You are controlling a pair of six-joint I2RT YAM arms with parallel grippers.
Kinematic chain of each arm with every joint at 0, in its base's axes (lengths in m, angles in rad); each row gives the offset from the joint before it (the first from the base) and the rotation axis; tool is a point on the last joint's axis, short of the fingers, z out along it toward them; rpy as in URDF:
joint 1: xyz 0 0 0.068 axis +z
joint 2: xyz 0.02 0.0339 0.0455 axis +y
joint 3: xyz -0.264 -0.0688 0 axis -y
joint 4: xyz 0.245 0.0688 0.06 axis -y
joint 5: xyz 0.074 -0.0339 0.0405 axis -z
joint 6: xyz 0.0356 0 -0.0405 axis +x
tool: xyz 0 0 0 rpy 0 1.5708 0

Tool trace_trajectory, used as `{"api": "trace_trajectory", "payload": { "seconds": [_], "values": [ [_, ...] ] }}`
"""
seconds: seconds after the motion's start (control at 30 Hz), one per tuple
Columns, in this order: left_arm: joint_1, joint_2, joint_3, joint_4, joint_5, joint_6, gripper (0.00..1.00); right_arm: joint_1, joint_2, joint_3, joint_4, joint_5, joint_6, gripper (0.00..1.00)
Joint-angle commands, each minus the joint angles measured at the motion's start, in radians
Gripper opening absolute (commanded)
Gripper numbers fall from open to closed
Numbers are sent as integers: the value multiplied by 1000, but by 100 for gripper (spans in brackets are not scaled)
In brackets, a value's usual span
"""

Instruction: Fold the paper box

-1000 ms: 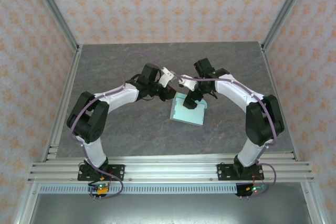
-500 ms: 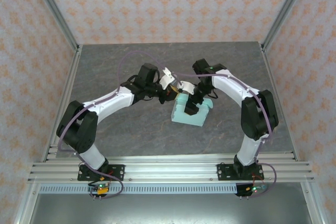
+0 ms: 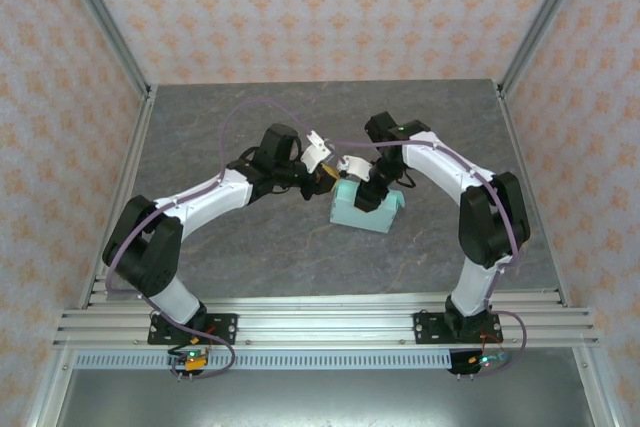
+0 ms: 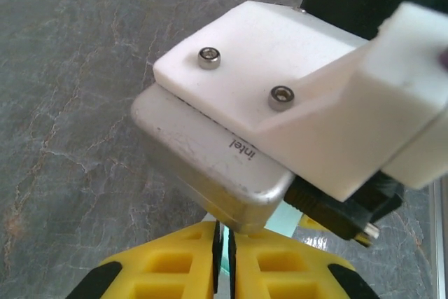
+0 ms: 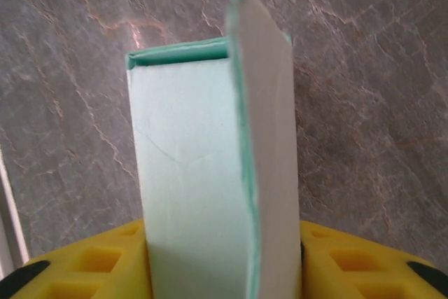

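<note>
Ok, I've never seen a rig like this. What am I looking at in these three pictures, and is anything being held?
These are two robot arms, the left arm and right arm, bolted at the near edge of a grey table. One picture looks down from above; the other two come from a camera on each wrist. A mint card box sits on the table. The left pincer is pinched shut on the edge of a raised flap. The right pincer appears clamped across the box's body.

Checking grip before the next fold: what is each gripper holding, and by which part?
Both hold the paper box. The left gripper pinches a thin flap edge, and the right gripper clamps across the box's body.
</note>
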State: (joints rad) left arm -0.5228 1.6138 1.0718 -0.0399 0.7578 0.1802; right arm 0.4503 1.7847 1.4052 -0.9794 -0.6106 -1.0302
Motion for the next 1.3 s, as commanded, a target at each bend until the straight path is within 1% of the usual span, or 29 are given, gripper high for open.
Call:
{"api": "trace_trajectory", "payload": {
  "seconds": [0.0, 0.03, 0.13, 0.2, 0.27, 0.4, 0.53, 0.6, 0.63, 0.67, 0.7, 0.77, 0.8, 0.87, 0.9, 0.97, 1.0, 1.03, 1.13, 1.2, 1.27],
  "values": [
    [-13, -56, -16, 47, -35, -62, 25, 20, -67, -28, 69, 120, 47, 41],
    [-12, -61, -30, 62, -43, -90, 34, 26, -72, -30, 78, 144, 58, 37],
    [-11, -83, -99, 155, -119, -219, 44, 37, -77, -41, 97, 199, 91, 37],
    [-13, -93, -144, 214, -183, -297, 47, 39, -74, -37, 96, 212, 120, 37],
    [-13, -98, -178, 259, -213, -323, 49, 44, -74, -38, 93, 207, 135, 37],
    [-20, -82, -206, 268, -244, -248, 50, 50, -83, -53, 93, 190, 142, 37],
    [-21, -74, -222, 316, -236, -177, 51, 51, -81, -54, 83, 197, 137, 37],
    [-20, -69, -235, 363, -192, -128, 54, 51, -80, -59, 91, 191, 135, 37],
    [-21, -65, -242, 388, -185, -122, 58, 51, -78, -59, 92, 190, 133, 37],
    [-17, -59, -249, 423, -203, -158, 63, 51, -75, -59, 91, 188, 130, 37],
    [0, -50, -243, 443, -223, -230, 63, 51, -75, -61, 93, 186, 121, 36],
    [45, -31, -225, 463, -186, -368, 62, 52, -79, -75, 99, 170, 96, 36],
    [59, -27, -220, 463, -190, -408, 64, 53, -85, -80, 100, 160, 84, 35],
    [63, -35, -230, 461, -230, -456, 73, 55, -95, -86, 110, 144, 76, 35],
    [64, -40, -226, 433, -254, -489, 75, 56, -101, -90, 113, 135, 70, 35],
    [67, -33, -176, 284, -320, -547, 76, 57, -104, -89, 116, 130, 66, 35],
    [66, -19, -148, 218, -321, -548, 76, 58, -104, -87, 115, 132, 65, 35],
    [59, -6, -142, 204, -296, -536, 76, 57, -103, -85, 112, 133, 64, 35],
    [28, 17, -158, 220, -269, -511, 76, 61, -96, -82, 112, 138, 64, 35],
    [16, 37, -147, 203, -245, -496, 74, 62, -93, -83, 111, 136, 64, 35],
    [9, 53, -153, 219, -228, -500, 73, 62, -92, -86, 117, 136, 66, 35]
  ]
}}
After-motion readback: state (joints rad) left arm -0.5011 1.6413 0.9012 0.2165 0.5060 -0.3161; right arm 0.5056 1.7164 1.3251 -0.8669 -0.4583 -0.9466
